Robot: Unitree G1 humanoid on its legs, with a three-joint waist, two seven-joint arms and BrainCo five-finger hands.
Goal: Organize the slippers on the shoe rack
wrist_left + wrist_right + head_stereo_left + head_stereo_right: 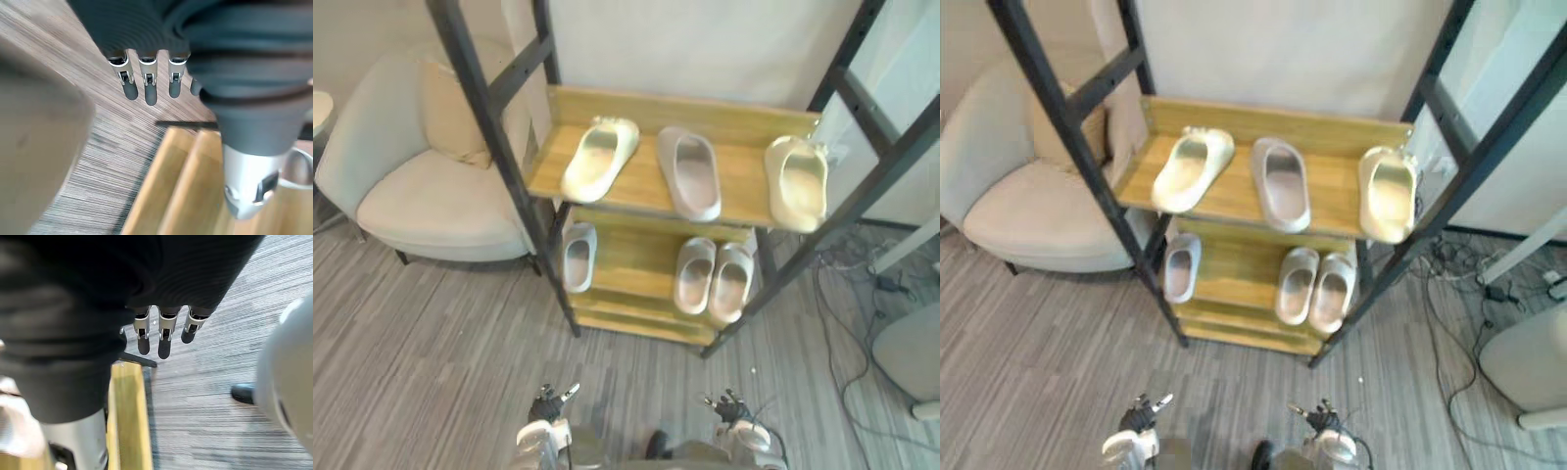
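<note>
Six slippers are seen on the shoe rack (651, 294), a black metal frame with wooden shelves. On the upper shelf (744, 181) three slippers are laid side by side and apart from each other. A left cream slipper (599, 157) is set at a slant. A grey slipper (689, 172) is placed in the middle, with its near end reaching the front edge of the board. A right cream slipper (797, 182) is placed just beside the right post and overhangs the front edge.

On the lower shelf (626, 264) a single grey slipper (578, 257) is found at the left end, close to the left post. A pair of slippers (694, 274) is set side by side and touching at the right end. A bare stretch of wood is left between the single slipper and the pair.

The left robot hand (551, 403) and the right robot hand (729, 406) are held low in front of the rack, above the grey striped floor (431, 352), well apart from every slipper. In the wrist views the fingers (150, 88) of the left and the fingers (165, 335) of the right are seen stretched out straight, and nothing is held in either.

A pale armchair (431, 196) with a cushion (450, 113) is stood to the left of the rack. Cables (847, 323) are strewn on the floor to its right.
</note>
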